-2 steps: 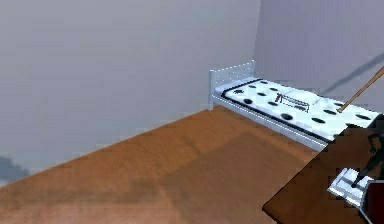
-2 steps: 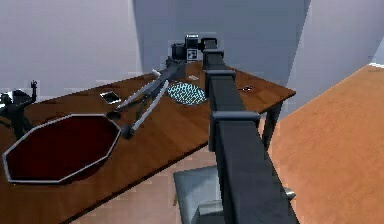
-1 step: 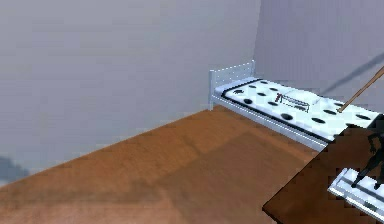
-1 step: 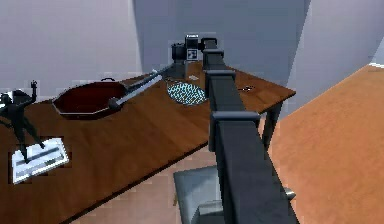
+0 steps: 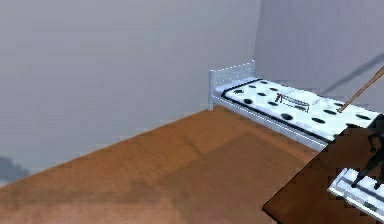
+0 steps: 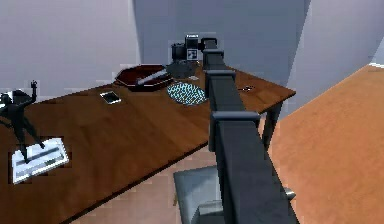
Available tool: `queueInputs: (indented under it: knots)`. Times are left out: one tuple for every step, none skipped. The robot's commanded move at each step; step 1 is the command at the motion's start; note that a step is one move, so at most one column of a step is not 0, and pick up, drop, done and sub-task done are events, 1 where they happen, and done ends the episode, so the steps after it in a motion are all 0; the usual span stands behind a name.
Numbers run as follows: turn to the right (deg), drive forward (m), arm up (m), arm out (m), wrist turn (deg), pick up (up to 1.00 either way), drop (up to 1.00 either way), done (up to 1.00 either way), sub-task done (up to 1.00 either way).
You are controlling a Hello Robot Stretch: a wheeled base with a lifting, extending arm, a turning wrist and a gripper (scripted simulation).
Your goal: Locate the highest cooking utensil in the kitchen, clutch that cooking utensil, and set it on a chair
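Several small things lie on the brown wooden tabletop [image 6: 120,140] in the arm side view, and few are easy to name. We see a dark figure statue [image 6: 20,110] standing on a white printed sheet [image 6: 40,160], a flat pale phone-like slab [image 6: 110,97], a dark red shallow tray [image 6: 140,75] and a round teal patterned piece [image 6: 185,93]. We cannot tell whether any of them is the cooking utensil. The dark square arm bar [image 6: 235,150] crosses the tabletop and hides part of the grey chair [image 6: 188,190] below its edge. At the bar's far end the pincer [image 6: 180,52] sits among things at the tabletop's back, so we cannot tell whether it grasps anything. Ahead, a white-framed bed with a black-spotted cover [image 5: 275,100] is cut off at the forward view's right edge.
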Motion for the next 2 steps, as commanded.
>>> queueInputs:
  knots:
    - [0.0,0.00,0.00,0.00,45.0,0.00,0.00,0.00,0.00]
    - [0.0,0.00,0.00,0.00,30.0,0.00,0.00,0.00,0.00]
